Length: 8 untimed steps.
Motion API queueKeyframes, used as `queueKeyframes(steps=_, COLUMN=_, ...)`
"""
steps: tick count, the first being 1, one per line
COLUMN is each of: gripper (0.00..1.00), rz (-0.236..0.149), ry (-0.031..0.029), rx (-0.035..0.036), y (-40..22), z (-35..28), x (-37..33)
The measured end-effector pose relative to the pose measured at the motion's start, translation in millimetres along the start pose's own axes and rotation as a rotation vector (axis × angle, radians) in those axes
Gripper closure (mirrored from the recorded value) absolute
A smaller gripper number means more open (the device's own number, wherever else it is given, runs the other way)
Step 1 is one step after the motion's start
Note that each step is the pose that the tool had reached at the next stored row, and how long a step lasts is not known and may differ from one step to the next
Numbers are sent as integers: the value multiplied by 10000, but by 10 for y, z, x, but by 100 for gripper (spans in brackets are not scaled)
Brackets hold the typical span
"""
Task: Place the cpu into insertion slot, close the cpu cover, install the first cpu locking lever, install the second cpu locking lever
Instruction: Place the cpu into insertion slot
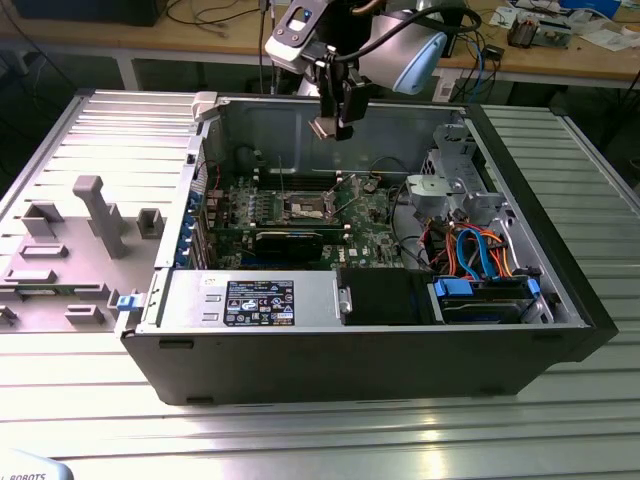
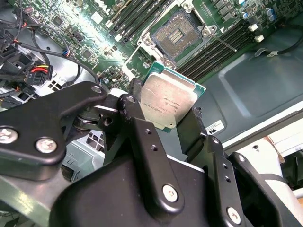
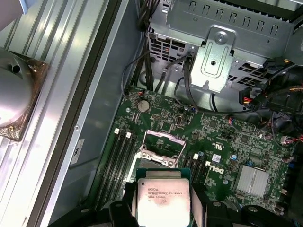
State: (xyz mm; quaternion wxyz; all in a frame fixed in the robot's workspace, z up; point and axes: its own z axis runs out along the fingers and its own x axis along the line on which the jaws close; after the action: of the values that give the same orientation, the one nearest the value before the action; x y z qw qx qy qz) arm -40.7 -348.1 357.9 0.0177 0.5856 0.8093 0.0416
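My gripper (image 1: 330, 125) is shut on the cpu (image 1: 323, 127), a small square chip with a silvery metal top. It holds the chip in the air over the far side of the open computer case. In both wrist views the cpu (image 2: 168, 101) (image 3: 162, 201) sits clamped by its edges between the black fingers (image 2: 137, 118). The insertion slot (image 2: 177, 32) lies open on the green motherboard (image 1: 370, 215), well below the chip, with its contact field bare. The cpu cover (image 3: 161, 149) stands raised at the slot. A thin locking lever (image 2: 222, 42) sticks out beside the slot.
The case walls (image 1: 330, 345) ring the motherboard. A labelled power supply (image 1: 250, 300) and a drive bay with blue and orange cables (image 1: 480, 260) sit along the near side. A metal drive cage (image 3: 218, 52) and black cable bundles (image 2: 28, 71) lie close to the slot. A grey fixture (image 1: 95, 215) is at the exterior view's left.
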Motion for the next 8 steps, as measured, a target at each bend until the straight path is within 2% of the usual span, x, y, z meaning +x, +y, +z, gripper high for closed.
queueKeyframes(steps=8, gripper=46, rz=16, ry=-2, rx=0, y=-1, z=15, x=0)
